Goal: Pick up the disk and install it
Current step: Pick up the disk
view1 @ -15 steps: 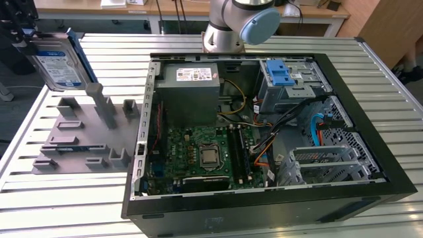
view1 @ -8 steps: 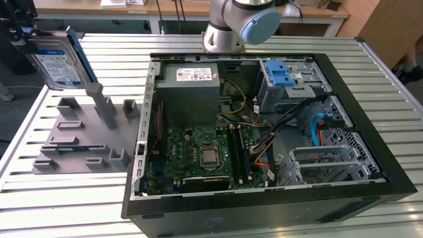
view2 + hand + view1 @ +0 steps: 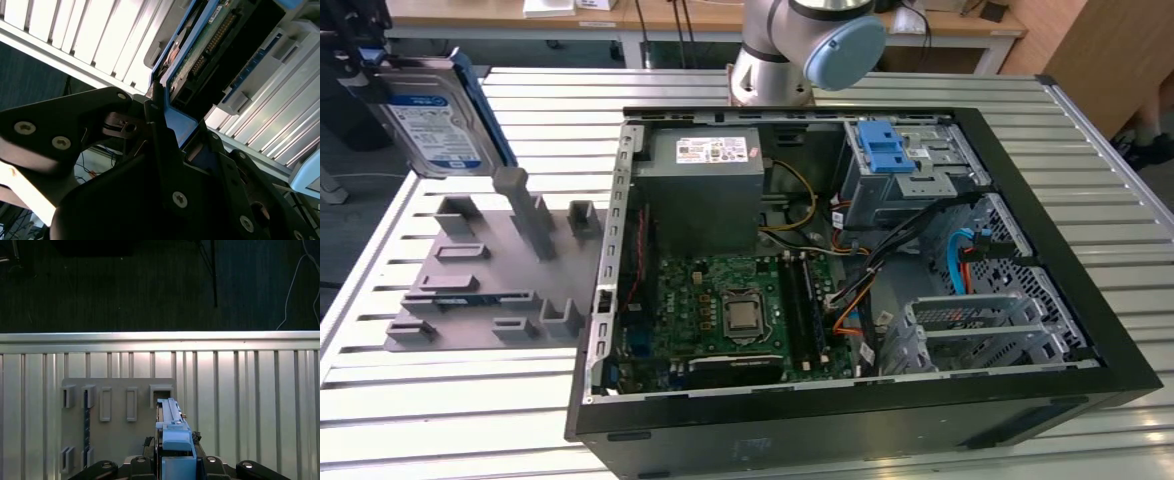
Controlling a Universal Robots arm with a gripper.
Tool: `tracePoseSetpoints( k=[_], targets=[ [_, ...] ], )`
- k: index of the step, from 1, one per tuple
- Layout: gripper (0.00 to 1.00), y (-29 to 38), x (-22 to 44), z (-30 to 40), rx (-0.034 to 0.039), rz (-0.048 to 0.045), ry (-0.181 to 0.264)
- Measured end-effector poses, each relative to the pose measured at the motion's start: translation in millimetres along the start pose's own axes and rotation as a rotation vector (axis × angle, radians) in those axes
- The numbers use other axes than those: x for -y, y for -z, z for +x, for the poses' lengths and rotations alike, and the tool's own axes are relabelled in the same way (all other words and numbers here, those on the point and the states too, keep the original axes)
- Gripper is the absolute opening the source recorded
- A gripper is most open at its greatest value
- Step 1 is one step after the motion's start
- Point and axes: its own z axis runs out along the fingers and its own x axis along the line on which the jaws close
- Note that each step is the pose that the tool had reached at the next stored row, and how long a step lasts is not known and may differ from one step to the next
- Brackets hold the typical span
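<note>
Silver-grey metal disk (image 3: 434,120), white-and-blue label face, blue plastic rails on its edges. Position: upright and raised at the exterior view's left, above the far end of the grey fixture plate (image 3: 480,290) and, as far as can be judged, clear of its slots. In the first wrist view the disk (image 3: 172,432) shows edge-on, blue rail uppermost, over the plate's row of holders.

Gripper (image 3: 165,112): pinching the disk by its rail end, dark fingers (image 3: 152,107) pressed against either side of the blue plastic; the connector edge of the disk (image 3: 210,45) points toward the palm.

Surroundings: slatted metal surface (image 3: 454,400) carrying both the plate and the open computer case (image 3: 1121,370), which lies on its side just beside the plate. Inside the case: grey power supply box (image 3: 707,190), green motherboard (image 3: 734,310), metal drive cage (image 3: 907,185) topped by a bright blue latch bracket (image 3: 887,150). Arm base (image 3: 774,70) stands behind the case.

Status: pick-up appears done, disk in hand and off the plate. Installation not yet done; disk is well apart from the drive cage.
</note>
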Motion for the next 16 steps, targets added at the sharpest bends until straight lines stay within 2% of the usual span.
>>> tracePoseSetpoints(
  k=[16],
  targets=[
    [0.36,11.9,-0.2,-0.7,0.0000,0.0000,0.000]
  ],
)
